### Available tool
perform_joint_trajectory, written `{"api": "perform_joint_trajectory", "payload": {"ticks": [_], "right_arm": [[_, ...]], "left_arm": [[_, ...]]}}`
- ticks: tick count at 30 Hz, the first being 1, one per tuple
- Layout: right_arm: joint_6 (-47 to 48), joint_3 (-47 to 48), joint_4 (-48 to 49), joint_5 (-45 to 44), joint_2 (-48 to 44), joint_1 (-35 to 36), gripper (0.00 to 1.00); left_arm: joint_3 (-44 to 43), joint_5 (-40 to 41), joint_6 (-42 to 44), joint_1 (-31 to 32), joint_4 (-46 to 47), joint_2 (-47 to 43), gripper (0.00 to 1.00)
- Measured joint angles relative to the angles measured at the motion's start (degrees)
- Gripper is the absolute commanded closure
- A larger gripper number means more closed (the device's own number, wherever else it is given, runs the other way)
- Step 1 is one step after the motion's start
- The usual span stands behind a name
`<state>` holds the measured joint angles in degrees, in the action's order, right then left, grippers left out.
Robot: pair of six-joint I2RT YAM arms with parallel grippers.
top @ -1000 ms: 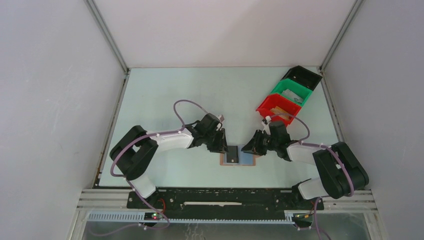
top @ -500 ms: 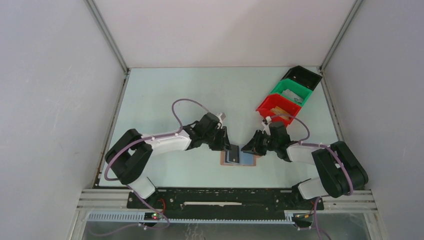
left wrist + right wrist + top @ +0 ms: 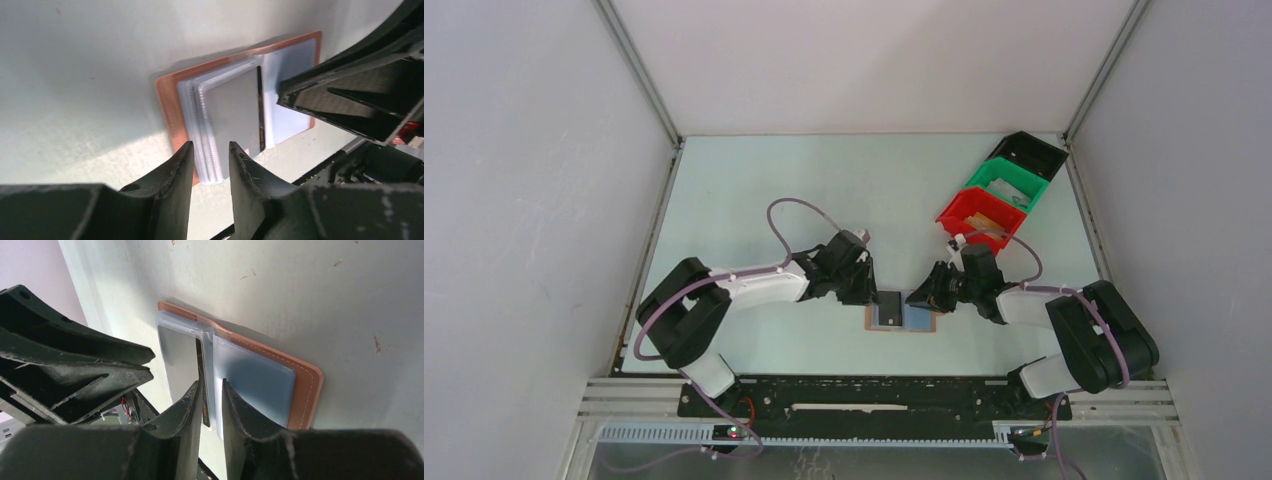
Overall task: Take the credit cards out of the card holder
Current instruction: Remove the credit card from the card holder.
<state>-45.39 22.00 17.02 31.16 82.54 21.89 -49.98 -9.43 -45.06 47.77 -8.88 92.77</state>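
Right at left claw (image 3: 210, 148) (card holder (image 3: 167, 105))

The card holder (image 3: 917, 319) lies open and flat just beneath both claws, the left gripper (image 3: 874, 292) over its left half and the right gripper (image 3: 914, 297) over its right. A black card (image 3: 889, 303) shows beside the left claw's tips. A red bin (image 3: 952, 205), green bin (image 3: 981, 172) and black bin (image 3: 1036, 150) stand well behind the right claw.

Card holder (image 3: 902, 319): lies open on table (image 3: 824, 180), centre, near front edge.
Card (image 3: 232, 110): in holder's left half.
Left gripper (image 3: 879, 296): over holder's left side.
Right gripper (image 3: 914, 297): over holder's right side.
Bins (image 3: 999, 190): row of three, far right, well apart from holder.
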Motion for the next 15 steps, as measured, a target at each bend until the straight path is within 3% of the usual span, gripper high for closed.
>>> {"api": "perform_joint_trajectory", "payload": {"ticks": [6,15], "right_arm": [[0.0,0.0,0.0,0.0,0.0,0.0,0.71],[-0.2,0.0,0.0,0.0,-0.2,0.0,0.71]], "left_arm": [[0.0,2.7,0.2,0.0,-1.8,0.0,0.64],[0.0,-2.8,0.4,0.7,2.5,-0.1,0.63]]}}
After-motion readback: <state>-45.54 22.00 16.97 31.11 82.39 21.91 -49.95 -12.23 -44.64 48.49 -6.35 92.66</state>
